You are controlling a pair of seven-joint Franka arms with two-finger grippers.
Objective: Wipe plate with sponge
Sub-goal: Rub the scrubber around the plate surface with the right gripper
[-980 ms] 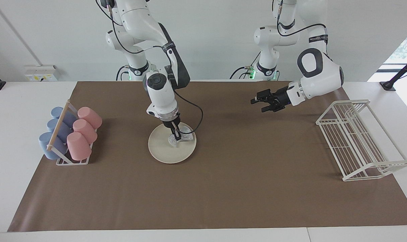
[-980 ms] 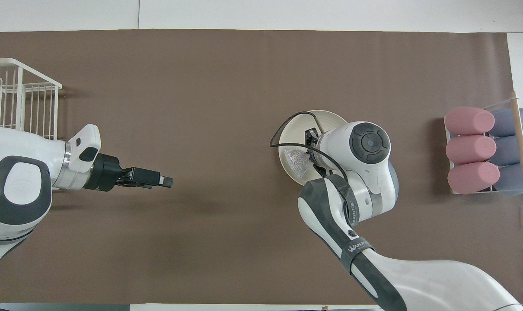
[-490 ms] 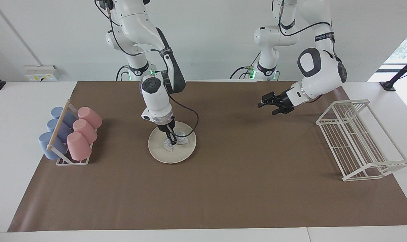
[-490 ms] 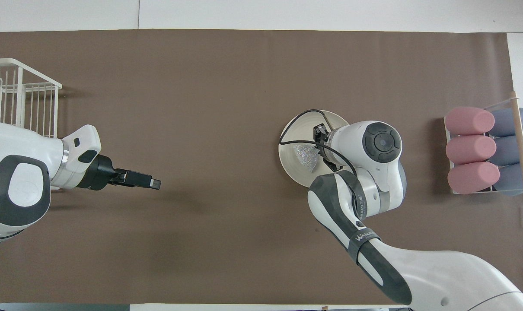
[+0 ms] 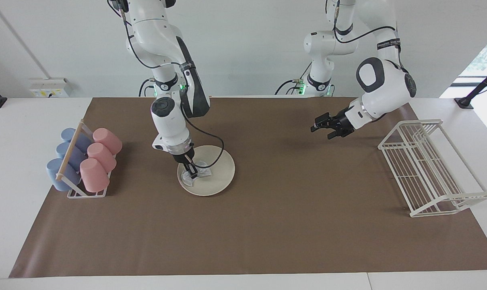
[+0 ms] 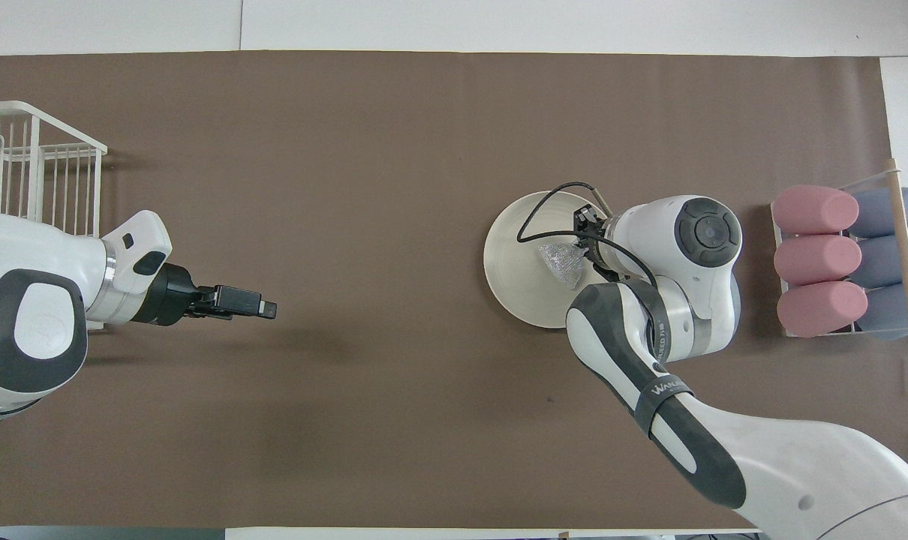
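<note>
Wiping is the step in hand: the right gripper (image 5: pixel 191 172) is clamped on the sponge (image 5: pixel 196 174) and presses it onto the plate (image 5: pixel 217 171), at the part of the plate toward the cup rack (image 5: pixel 84 161). The next move, as a judgement, calls for drawing the sponge back across the bare cream face of the plate while keeping downward pressure, without pushing the plate along the surface (image 5: pixel 267 225) or running the pad over the rim.

Plate: round, flat, cream-white, with a shallow rim; it lies on the brown surface between the cup rack and the wire rack (image 5: pixel 430 165), much closer to the cup rack. In the overhead view the right arm covers the plate's (image 6: pixel 514 262) edge toward the cup rack (image 6: pixel 844 259).

Sponge: a small crumpled whitish-silvery pad, seen in the overhead view (image 6: pixel 563 261) bunched beneath the right gripper (image 6: pixel 583 244); it is far smaller than the plate and touches its face.

Left gripper (image 5: pixel 322 125): waits in the air over the surface between the plate and the wire rack, nearer the wire rack, its fingers apart and holding nothing; the overhead view (image 6: pixel 244 304) shows it well apart from the plate.
</note>
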